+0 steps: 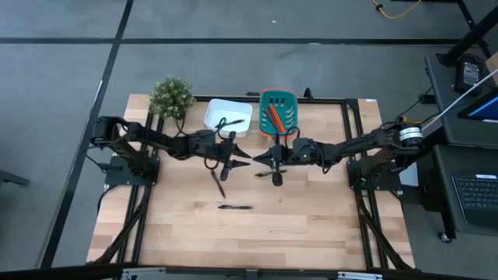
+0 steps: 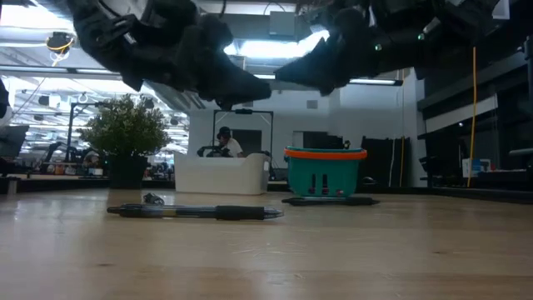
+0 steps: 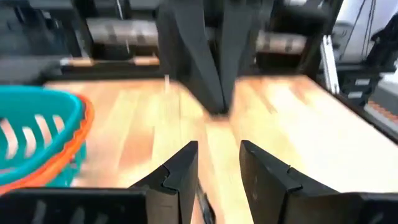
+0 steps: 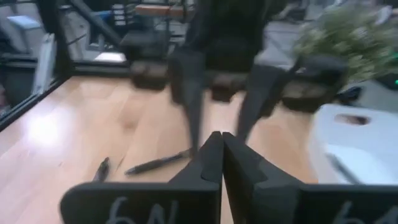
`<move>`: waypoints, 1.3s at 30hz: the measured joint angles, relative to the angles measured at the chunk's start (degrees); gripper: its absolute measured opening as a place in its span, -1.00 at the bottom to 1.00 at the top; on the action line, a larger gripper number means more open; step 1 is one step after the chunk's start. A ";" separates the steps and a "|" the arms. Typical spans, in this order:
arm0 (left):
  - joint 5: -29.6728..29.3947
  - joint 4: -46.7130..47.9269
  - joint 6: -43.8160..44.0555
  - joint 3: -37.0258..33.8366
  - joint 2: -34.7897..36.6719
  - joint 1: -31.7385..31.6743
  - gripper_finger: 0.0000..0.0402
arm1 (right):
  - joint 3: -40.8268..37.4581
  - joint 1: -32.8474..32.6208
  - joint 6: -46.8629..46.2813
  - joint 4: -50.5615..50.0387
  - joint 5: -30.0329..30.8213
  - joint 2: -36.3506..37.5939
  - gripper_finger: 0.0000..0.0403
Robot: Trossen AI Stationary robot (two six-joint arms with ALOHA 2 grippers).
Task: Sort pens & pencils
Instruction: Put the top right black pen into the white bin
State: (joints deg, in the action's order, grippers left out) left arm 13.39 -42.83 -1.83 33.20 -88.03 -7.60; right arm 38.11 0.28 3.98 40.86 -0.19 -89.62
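My table [image 1: 311,225] carries a white bin [image 1: 228,114] and a teal basket [image 1: 278,109] at its far edge, beside a small plant [image 1: 171,96]. The orange-red pencils [image 1: 275,118] lie inside the basket; at least one of the pens [image 1: 222,124] is in the white bin. My left gripper [image 1: 247,157] and right gripper [image 1: 259,159] hang tip to tip above mid-table. My left jaws stand parted and empty; my right jaws are pressed together on nothing. One pen [image 1: 234,207] lies well in front of them, another [image 1: 219,185] just below my left wrist.
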 joint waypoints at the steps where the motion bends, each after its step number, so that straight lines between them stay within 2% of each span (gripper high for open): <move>1: -0.18 2.10 -0.18 0.91 0.00 0.00 -0.44 | 0.00 0.21 0.14 -0.79 0.95 1.16 -0.94; 6: -0.40 14.24 -1.73 6.16 0.00 0.00 -0.44 | 0.00 1.02 -0.12 -11.41 8.18 9.86 -0.96; 10: -0.77 22.77 -1.76 10.65 -0.74 0.00 -0.44 | 0.04 0.99 0.22 -18.53 8.64 16.27 -0.96; 14: -0.95 27.96 -1.31 15.73 -4.20 0.00 -0.44 | 0.07 0.99 2.91 -19.59 8.64 20.19 -0.92; 18: -0.98 34.72 -1.30 22.02 -9.34 0.02 -0.44 | 0.07 0.99 5.12 -21.15 8.64 21.66 -0.90; 23: -0.98 43.19 -1.32 30.16 -15.54 0.08 -0.44 | 0.04 0.97 5.25 -27.68 9.40 22.12 -0.90; 31: -0.98 53.91 -1.34 41.37 -24.72 1.39 -0.44 | 0.04 0.99 7.09 -30.48 18.56 24.75 -0.90; 39: -0.99 60.70 -1.39 48.80 -30.89 2.75 -0.44 | 0.02 0.99 6.70 -36.07 18.69 29.39 -0.90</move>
State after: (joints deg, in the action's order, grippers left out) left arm 12.41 17.87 -3.22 82.00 -118.92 -4.85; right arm 38.13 1.28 10.68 4.79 18.50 -60.23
